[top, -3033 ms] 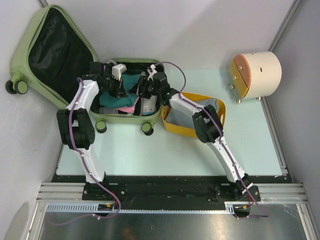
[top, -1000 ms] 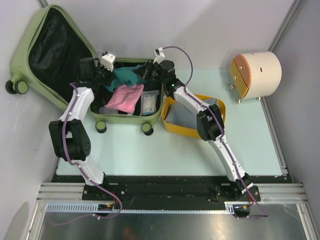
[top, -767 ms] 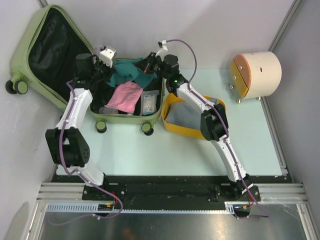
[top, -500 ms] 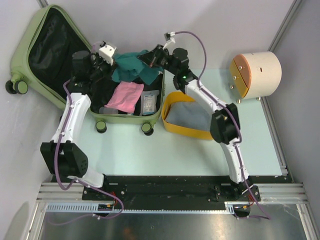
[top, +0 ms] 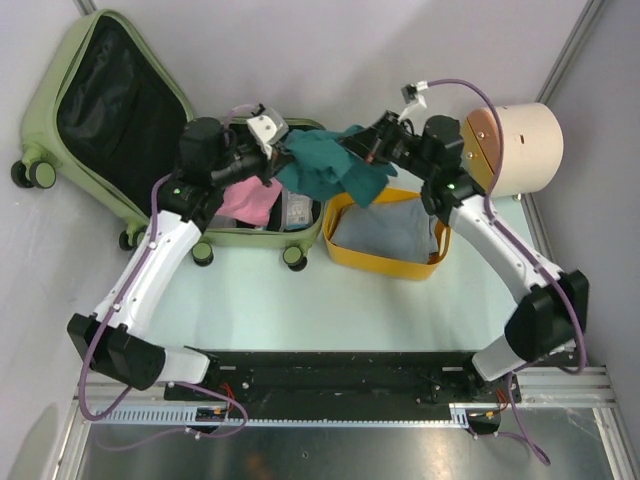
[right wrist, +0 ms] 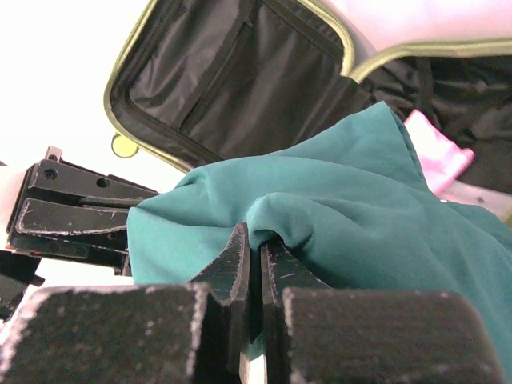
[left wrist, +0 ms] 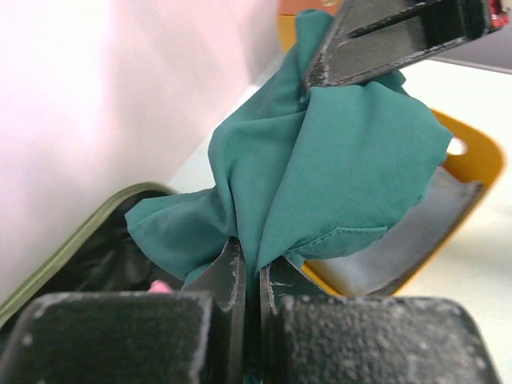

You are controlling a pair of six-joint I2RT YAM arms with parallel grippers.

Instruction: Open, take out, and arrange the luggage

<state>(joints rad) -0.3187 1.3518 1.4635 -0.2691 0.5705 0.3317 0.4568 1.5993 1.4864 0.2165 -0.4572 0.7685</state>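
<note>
The sage-green luggage (top: 60, 85) lies open at the back left, its black-lined lid (right wrist: 232, 72) tilted up against the wall. A teal cloth (top: 325, 168) hangs in the air between the suitcase and the yellow basket (top: 385, 262). My left gripper (top: 278, 160) is shut on the cloth's left edge and my right gripper (top: 362, 150) is shut on its right edge. In the left wrist view the teal cloth (left wrist: 336, 160) is pinched between the fingers (left wrist: 228, 272); in the right wrist view the teal cloth (right wrist: 360, 208) bunches over the shut fingertips (right wrist: 238, 252). A pink item (top: 250, 200) stays in the suitcase.
The yellow basket (left wrist: 480, 160) holds a grey cloth (top: 385, 230) just right of the suitcase. A cream cylindrical drum (top: 515, 148) stands at the back right, close behind my right arm. A clear pouch (top: 298, 210) lies in the suitcase.
Both grippers have lifted the teal cloth out of the suitcase and carried it right, from over the suitcase to above the basket's left edge. Both arms have risen, their elbows bent outward.
</note>
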